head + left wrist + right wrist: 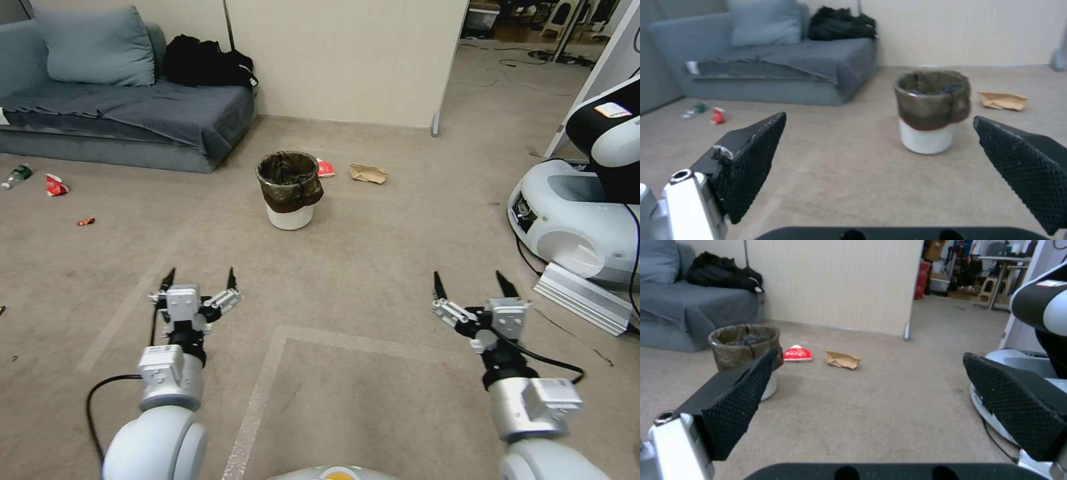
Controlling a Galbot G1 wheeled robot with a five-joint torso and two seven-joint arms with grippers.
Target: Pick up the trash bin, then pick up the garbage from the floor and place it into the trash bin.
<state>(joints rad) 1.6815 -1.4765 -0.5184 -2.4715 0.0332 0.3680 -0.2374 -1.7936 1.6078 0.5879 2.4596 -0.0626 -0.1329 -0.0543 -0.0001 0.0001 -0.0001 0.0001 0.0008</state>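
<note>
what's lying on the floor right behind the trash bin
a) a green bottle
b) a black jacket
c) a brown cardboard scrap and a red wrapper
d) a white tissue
c: the red wrapper and brown cardboard scrap lie on the carpet just beyond the trash bin.

No lettering could be read anywhere. The red snack wrapper (pixel 797 354) on the floor just beside the trash bin (pixel 745 347) carried a band of white print, too blurred to make out. The green label on the small bottle (pixel 16 176) near the sofa's front edge and the orange-and-white sticker (pixel 612 110) on the other robot's black arm were likewise illegible.
</note>
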